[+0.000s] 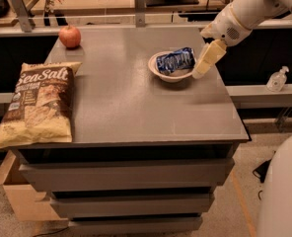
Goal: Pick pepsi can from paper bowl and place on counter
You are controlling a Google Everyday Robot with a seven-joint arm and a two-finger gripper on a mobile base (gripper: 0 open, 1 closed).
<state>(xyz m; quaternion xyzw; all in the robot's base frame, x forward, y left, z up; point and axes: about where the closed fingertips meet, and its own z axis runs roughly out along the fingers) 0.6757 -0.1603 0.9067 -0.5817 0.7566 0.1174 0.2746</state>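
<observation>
The blue pepsi can [175, 60] lies on its side in the white paper bowl [166, 74], which stands on the grey counter [136, 98] right of middle, toward the back. My gripper [204, 61] hangs from the white arm at the upper right. It sits just to the right of the bowl, close to the can's right end, a little above the counter.
A red apple [70, 36] sits at the counter's back left corner. A Sea Salt chip bag [36, 105] lies along the left edge. A sanitizer bottle [277, 79] stands on a ledge to the right. A wooden table with metal posts [139, 3] is behind.
</observation>
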